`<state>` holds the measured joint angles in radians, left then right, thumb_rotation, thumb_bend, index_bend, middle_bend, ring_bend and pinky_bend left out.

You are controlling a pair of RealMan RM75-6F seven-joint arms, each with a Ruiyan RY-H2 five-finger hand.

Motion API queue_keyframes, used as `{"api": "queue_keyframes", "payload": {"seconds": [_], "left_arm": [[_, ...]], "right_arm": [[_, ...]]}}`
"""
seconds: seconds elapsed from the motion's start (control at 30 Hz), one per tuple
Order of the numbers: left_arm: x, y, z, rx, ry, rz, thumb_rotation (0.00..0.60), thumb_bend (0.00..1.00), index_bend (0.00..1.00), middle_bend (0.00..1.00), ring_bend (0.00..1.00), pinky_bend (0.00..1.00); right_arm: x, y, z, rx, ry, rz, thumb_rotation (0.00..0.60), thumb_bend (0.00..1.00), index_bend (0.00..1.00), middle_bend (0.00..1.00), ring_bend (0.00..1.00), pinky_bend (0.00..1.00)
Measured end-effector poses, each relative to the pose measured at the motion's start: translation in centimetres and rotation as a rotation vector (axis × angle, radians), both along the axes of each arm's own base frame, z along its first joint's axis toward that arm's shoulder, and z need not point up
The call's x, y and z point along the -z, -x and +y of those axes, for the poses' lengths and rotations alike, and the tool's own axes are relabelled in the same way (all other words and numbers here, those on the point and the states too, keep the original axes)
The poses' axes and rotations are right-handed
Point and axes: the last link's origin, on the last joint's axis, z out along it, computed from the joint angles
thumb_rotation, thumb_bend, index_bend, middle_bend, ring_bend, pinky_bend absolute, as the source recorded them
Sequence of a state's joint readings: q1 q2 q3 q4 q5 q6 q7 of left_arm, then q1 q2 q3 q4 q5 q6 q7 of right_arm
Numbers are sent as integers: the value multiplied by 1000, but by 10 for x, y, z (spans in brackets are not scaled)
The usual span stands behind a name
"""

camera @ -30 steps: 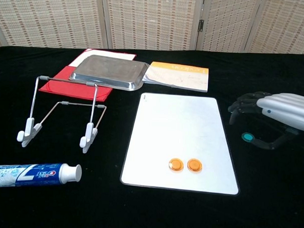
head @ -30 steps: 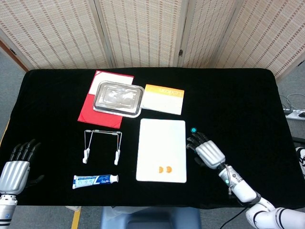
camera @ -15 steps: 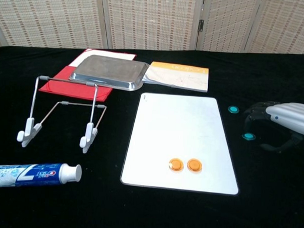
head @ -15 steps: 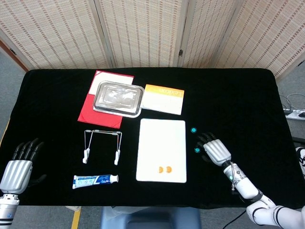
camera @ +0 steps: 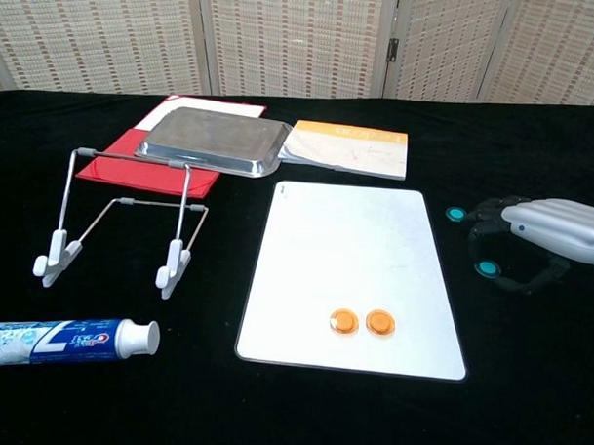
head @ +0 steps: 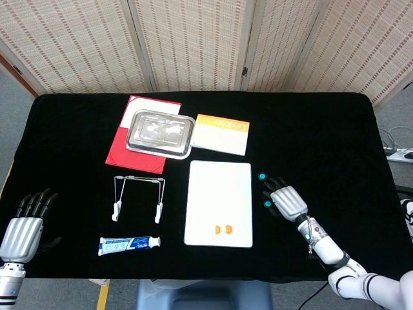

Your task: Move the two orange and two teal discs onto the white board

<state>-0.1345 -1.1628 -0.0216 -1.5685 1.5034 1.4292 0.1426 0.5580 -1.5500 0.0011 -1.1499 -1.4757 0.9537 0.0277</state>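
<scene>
Two orange discs lie side by side on the near part of the white board. Both teal discs rest on the black cloth just right of the board, one farther back, one nearer. My right hand hovers low between and beside the teal discs, palm down, finger and thumb around the nearer one. My left hand shows only in the head view, at the table's near left corner, open and empty.
Behind the board lie an orange-and-white booklet and a steel tray on a red folder. A wire stand and a toothpaste tube sit to the board's left.
My right hand drew back to the right, uncovering both teal discs, then shifted slightly left toward them. The left hand barely moved.
</scene>
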Motion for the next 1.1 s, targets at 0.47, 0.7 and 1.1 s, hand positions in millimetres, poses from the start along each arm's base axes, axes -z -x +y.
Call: {"api": "queue_keyframes", "payload": {"seconds": [0.47, 0.7, 1.1], "left_arm": [[-2, -1, 0, 1, -6, -3, 600, 144, 3, 0, 4, 0], [-3, 0, -2, -3, -7, -3, 600, 143, 3, 0, 3, 0], [-4, 5, -6, -22, -9, -2, 600, 144, 3, 0, 4, 0]], "right_arm": [[-6, -39, 5, -96, -17, -100, 600, 448, 517, 215, 60, 0], [9, -84, -2, -191, -81, -113, 600, 447, 517, 214, 60, 0], [50, -134, -13, -254, -142, -83, 600, 448, 517, 211, 57, 0]]}}
